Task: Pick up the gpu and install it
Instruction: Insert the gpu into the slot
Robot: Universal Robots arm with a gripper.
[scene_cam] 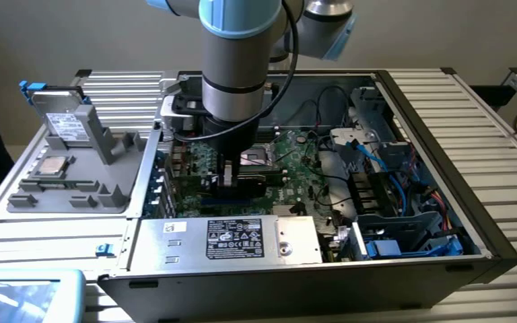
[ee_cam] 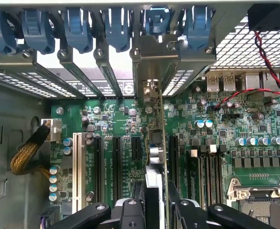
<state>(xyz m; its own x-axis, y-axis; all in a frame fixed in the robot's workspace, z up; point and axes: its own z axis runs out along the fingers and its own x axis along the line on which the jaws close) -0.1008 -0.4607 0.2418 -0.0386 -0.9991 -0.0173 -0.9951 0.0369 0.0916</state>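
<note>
gripper (ee_cam: 155,202): clenched on gpu (ee_cam: 155,143) | gpu: upright (edge-on) over mobo (ee_cam: 187,119) | in PC case (scene_cam: 438,94)

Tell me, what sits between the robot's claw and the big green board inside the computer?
The gpu: in the wrist view it stands edge-on, clamped in the gripper, over the slots of the motherboard.

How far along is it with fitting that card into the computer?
Pickup looks done: the hand grips the gpu upright over the motherboard slots, its bracket at the case rear openings. Left: seating is unclear, and the hand hasn't released.
</note>
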